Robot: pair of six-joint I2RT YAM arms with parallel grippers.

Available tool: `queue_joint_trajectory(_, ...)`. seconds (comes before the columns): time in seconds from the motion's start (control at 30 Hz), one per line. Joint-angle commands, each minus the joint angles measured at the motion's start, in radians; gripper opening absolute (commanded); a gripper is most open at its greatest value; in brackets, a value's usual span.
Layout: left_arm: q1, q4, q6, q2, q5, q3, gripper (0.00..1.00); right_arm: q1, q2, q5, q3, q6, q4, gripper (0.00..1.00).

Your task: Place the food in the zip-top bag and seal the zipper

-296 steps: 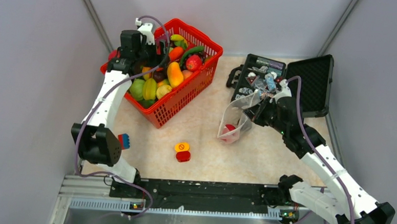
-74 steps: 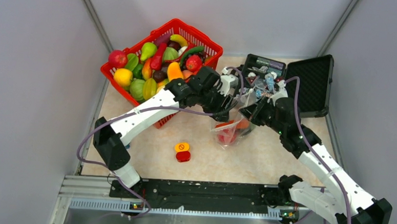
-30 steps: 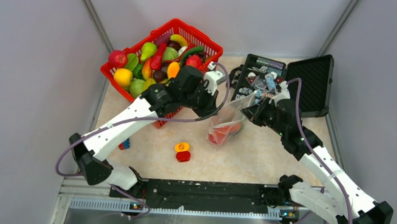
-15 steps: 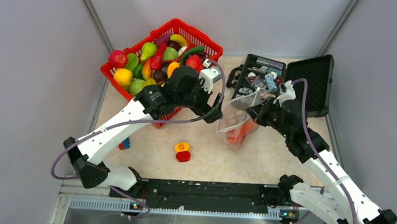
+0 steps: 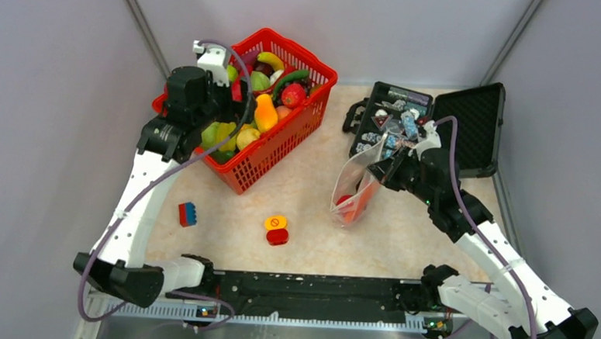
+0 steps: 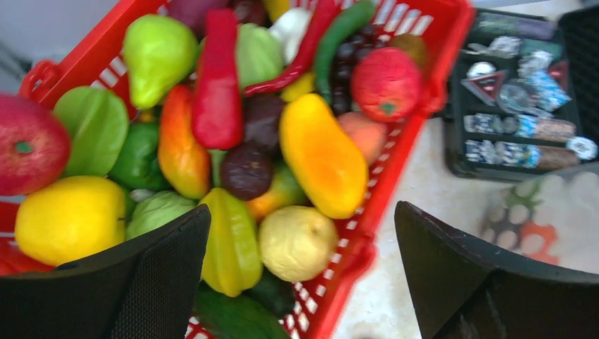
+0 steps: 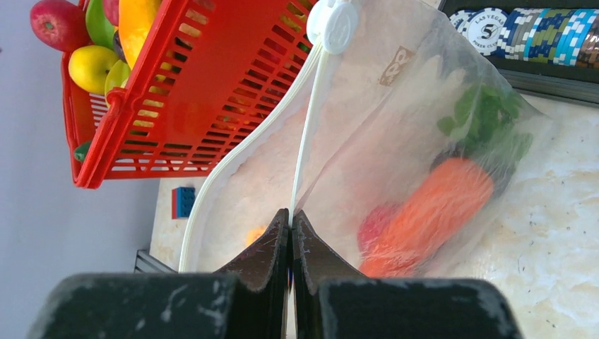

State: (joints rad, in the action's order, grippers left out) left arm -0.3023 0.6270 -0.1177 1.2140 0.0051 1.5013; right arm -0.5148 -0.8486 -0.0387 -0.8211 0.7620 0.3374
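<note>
Right pincer, centre right, is clamping fully shut on the zipper; zip-top bag is extending from its tips, containing food; left pincer is hovering wide open, empty, over the basket, upper left.

The left arm folds out low beside its base at the near left. Its long white link then runs up and away to a bent wrist, with the hand end angled downward. The left fingers are spread wide, two black pads well apart, with nothing between them and nothing touching either inner face. The right arm reaches from the near right, its elbow low on the outer side and its forearm slanting inward and away. The right fingers are pressed flat together with their tips meeting. They pinch the mouth edge of the zip-top bag, which extends beyond the fingertips.
</note>
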Motion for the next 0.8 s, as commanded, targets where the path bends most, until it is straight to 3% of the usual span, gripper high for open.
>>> queue_joint_trajectory(0.0,0.104,-0.024,0.008,0.106,0.040,0.025,0.98,0.002,0.004,-0.022,-0.027,0.005,-0.049,0.00)
queue_joint_trajectory(0.37,0.150,-0.041,0.012,0.277,0.055,0.059,0.84,0.002,0.020,-0.019,-0.032,0.010,-0.038,0.00)
queue_joint_trajectory(0.43,0.153,-0.037,0.018,0.297,0.042,0.075,0.77,0.002,0.020,-0.021,-0.032,0.012,-0.039,0.00)
queue_joint_trajectory(0.63,0.154,-0.010,0.031,0.331,0.023,0.077,0.68,0.002,0.019,-0.021,-0.032,0.013,-0.041,0.00)
queue_joint_trajectory(0.77,0.154,-0.008,0.033,0.338,0.014,0.055,0.67,0.002,0.014,-0.025,-0.032,0.013,-0.046,0.00)
